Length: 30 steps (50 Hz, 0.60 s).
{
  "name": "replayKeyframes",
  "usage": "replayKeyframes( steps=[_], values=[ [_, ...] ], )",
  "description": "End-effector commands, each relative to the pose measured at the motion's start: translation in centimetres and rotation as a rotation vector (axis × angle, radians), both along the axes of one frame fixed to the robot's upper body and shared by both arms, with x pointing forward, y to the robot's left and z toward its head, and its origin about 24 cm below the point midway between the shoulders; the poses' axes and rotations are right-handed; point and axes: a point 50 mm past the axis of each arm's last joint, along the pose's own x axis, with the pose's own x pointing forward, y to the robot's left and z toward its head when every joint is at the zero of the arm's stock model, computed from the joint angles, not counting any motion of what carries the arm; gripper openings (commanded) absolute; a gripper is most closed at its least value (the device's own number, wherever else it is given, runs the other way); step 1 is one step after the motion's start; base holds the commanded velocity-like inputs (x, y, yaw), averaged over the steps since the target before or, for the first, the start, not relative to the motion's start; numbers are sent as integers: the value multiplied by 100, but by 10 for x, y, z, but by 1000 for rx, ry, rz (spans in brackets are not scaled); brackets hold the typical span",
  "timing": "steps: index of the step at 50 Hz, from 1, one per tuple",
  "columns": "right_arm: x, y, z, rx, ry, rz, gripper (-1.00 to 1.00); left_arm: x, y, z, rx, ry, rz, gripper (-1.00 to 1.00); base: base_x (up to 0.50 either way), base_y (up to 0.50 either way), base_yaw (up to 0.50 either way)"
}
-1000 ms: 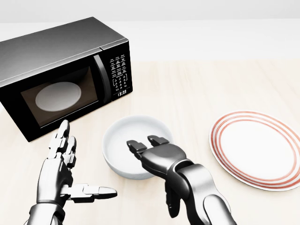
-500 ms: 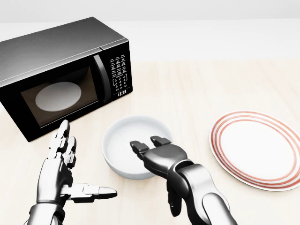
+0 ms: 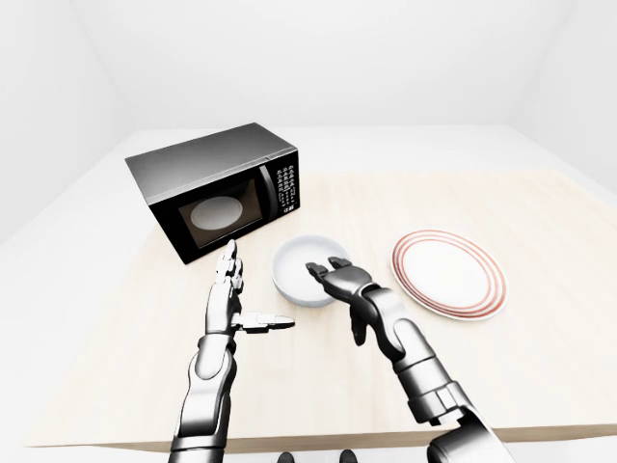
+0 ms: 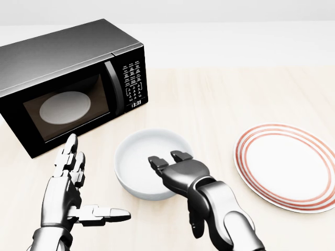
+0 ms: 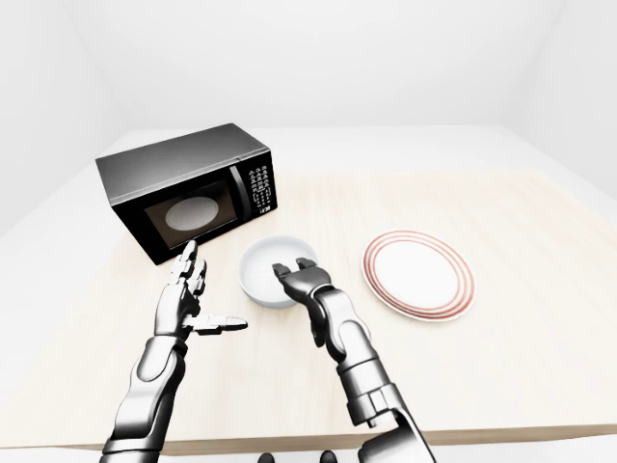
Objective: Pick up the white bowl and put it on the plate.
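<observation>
The white bowl point(image 4: 140, 152) stands on the wooden table, below and to the right of the microwave in the head view. The red-ringed white plate point(image 4: 287, 166) lies to the bowl's right, apart from it. My right hand point(image 4: 170, 161) reaches over the bowl's lower rim. Its two fingers point(image 4: 157, 161) curl into the bowl and the thumb hangs down outside it, away from the wall. The hand is not closed on the bowl. My left hand point(image 4: 78, 188) is open and empty to the left of the bowl, fingers up and thumb pointing right.
A black microwave point(image 4: 68, 83) with its door shut stands at the upper left of the head view, close to the bowl and the left hand. The light wooden table point(image 3: 540, 367) stretches to the right and below the plate.
My right hand has crept slightly to the right along the bowl's lower rim. The bowl, the plate and the left hand have not moved.
</observation>
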Motion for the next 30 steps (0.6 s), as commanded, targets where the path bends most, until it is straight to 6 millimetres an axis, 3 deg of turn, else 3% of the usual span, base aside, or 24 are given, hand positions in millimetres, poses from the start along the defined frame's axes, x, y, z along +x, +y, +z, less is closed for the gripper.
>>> replayKeyframes(
  steps=[1, 21, 22, 23, 30],
  values=[
    [2, 1, -7, -21, -2, -2, 100, 0, 0, 0, 0, 0, 0, 100, 0, 0, 0],
    [2, 2, -15, -40, 2, -1, 100, 0, 0, 0, 0, 0, 0, 100, 0, 0, 0],
    [1, 1, -15, -41, 2, -1, -65, 0, 0, 0, 0, 0, 0, 100, 0, 0, 0],
    [1, 1, -15, -38, 3, -2, -100, 0, 0, 0, 0, 0, 0, 100, 0, 0, 0],
    [1, 0, -17, -43, -1, -6, -100, 0, 0, 0, 0, 0, 0, 100, 0, 0, 0]
  ],
)
